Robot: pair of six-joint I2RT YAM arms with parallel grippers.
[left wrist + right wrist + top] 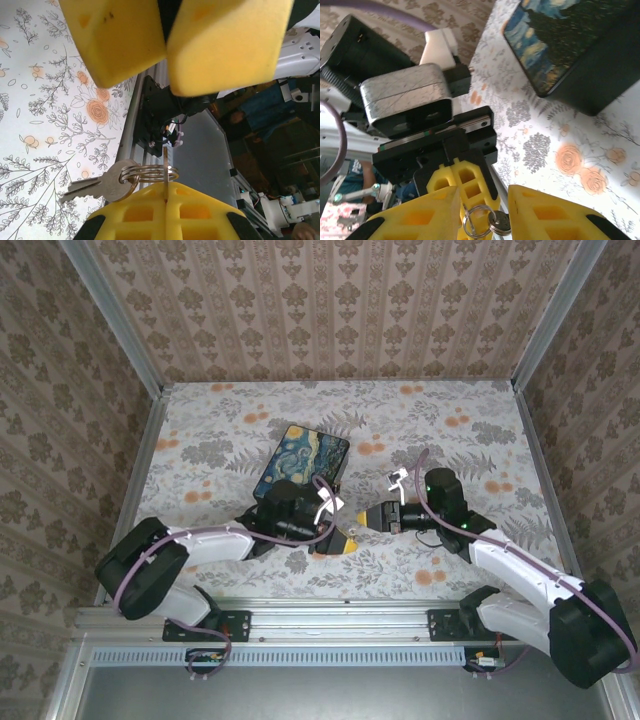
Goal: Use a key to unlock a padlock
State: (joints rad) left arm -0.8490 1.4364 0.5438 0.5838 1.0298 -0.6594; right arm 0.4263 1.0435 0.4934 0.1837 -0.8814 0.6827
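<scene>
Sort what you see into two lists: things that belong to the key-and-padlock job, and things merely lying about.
Belongs to the job: key, pinched in the left gripper; key ring with a second key; right gripper, open just short of the ring.
Lying about: painted box on the floral table.

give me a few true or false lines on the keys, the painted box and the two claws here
1. The silver metal keys share a key ring, and one is pinched in the left claw. True.
2. The dark blue-and-yellow swirl-painted box sits between the right claw's fingers. False: it lies on the floral table, apart from both claws.
3. The two claws meet tip to tip near the table's front edge. True.
4. The keys lie flat on the table. False: they are held in the air.
</scene>
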